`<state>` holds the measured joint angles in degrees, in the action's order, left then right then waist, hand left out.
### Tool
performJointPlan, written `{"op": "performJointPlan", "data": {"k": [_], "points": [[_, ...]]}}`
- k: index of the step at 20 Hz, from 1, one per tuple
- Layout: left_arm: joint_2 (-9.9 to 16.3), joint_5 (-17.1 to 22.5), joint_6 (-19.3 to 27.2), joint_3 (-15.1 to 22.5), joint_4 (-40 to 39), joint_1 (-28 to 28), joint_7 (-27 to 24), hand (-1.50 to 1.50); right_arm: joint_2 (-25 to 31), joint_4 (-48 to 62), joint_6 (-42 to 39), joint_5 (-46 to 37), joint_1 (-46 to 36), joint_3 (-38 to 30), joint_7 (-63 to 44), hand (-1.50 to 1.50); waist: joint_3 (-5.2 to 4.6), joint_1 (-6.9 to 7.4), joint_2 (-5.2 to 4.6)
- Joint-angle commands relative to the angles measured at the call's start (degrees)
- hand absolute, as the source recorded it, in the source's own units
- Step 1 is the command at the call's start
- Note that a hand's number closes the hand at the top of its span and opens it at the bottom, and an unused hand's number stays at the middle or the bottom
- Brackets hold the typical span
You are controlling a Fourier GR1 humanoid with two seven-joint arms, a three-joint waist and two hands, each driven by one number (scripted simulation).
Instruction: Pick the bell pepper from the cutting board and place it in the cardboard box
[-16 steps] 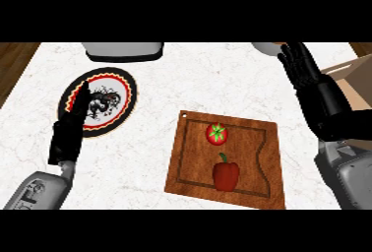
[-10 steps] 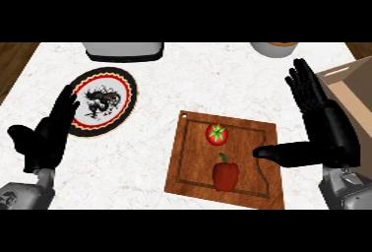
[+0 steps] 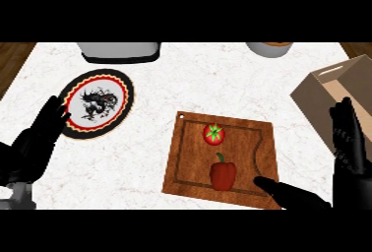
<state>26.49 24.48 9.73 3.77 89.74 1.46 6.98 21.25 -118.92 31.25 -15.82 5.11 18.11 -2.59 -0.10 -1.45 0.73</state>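
Red and upright, the bell pepper (image 3: 222, 174) lies low on the wooden cutting board (image 3: 190, 162), a tomato (image 3: 213, 134) just beyond it at 12 o'clock. The right hand (image 3: 347, 162) hovers spread at the board's 4 o'clock corner, thumb pointing toward the pepper, holding nothing. The cardboard box (image 3: 330, 93) waits at 2 o'clock. The left hand (image 3: 33, 147) rests open beside a patterned plate (image 3: 120, 101). The risk: a careless sweep could nudge the tomato or roll the pepper away.
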Motion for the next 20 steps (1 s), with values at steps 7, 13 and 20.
{"op": "performJointPlan", "data": {"k": [7,13,20], "points": [[1.5,2.1,-1.9,-1.9,1.6,-0.1,2.3,0.00,14.7,-8.3,-15.9,-22.7,7.8,8.0,-26.3,-1.50,-0.59,0.41,-0.33],[0.5,1.1,-2.7,0.1,2.2,0.6,2.3,0.00,16.2,-9.8,-34.2,-23.7,-0.7,10.6,-46.5,-1.50,-0.37,3.29,-1.09],[-2.0,-0.5,-1.5,1.6,3.3,-0.6,1.7,0.00,2.1,-9.9,-49.2,-21.5,-13.3,19.4,-70.4,-1.50,-0.15,3.44,-0.80]]}}
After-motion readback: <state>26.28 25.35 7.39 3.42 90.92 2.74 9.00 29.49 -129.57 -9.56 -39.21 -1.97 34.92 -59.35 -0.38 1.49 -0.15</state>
